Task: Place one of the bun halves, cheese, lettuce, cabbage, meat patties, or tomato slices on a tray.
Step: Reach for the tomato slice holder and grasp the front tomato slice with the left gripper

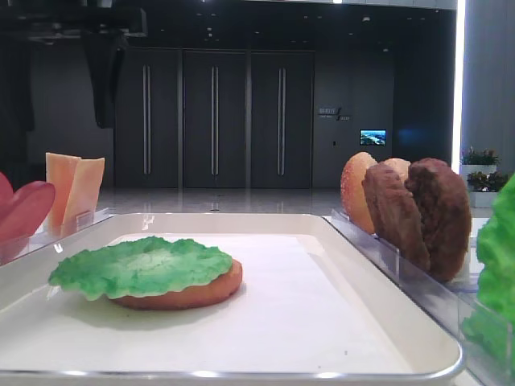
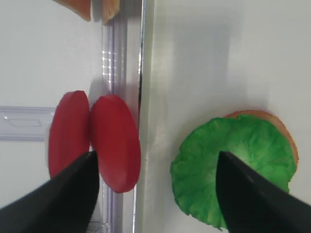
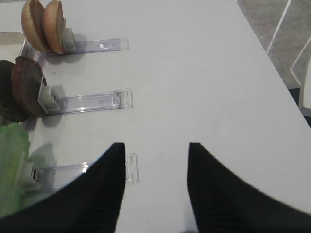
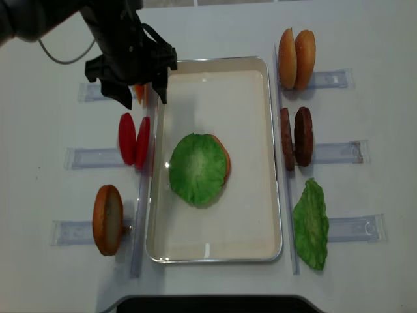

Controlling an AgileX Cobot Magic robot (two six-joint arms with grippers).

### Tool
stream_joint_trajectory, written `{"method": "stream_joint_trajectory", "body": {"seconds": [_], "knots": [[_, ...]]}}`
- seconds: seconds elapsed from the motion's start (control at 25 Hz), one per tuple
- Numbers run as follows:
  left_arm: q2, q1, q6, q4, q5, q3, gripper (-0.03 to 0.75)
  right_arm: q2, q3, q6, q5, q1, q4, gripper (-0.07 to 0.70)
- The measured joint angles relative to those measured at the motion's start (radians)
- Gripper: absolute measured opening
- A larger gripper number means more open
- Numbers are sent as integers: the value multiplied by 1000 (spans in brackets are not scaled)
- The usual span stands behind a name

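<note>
A: Where do the tomato slices stand?

B: On edge in a clear rack just outside the tray's left rim, faces toward that rim. You have the left gripper above them toward the far edge, jaws wide and empty.

A: And the right gripper?

B: Parted too, holding nothing, over bare table well to the right. Your left arm is nearer.

We're in a large lobby-style hall, set up as a robot demo station: tall dark doors at the back, a small lit wall screen, potted plants, and a plain white table carrying toy food.
</note>
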Motion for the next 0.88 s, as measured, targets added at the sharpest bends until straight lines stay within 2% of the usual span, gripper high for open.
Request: {"method": "stream_joint_trajectory", "body": {"seconds": [0.6,0.68,0.76,0.8,0.88], "knots": [[149,0,38,32,26,-1,470,0,0,0,0,0,0,293],[158,0,54,50,46,-1,431,0,0,0,0,0,0,293],[162,0,63,57,61,-1,361,0,0,0,0,0,0,293],[162,0,64,57,63,-1,321,0,0,0,0,0,0,293],[162,0,70,57,63,-1,193,0,0,0,0,0,0,293]]}}
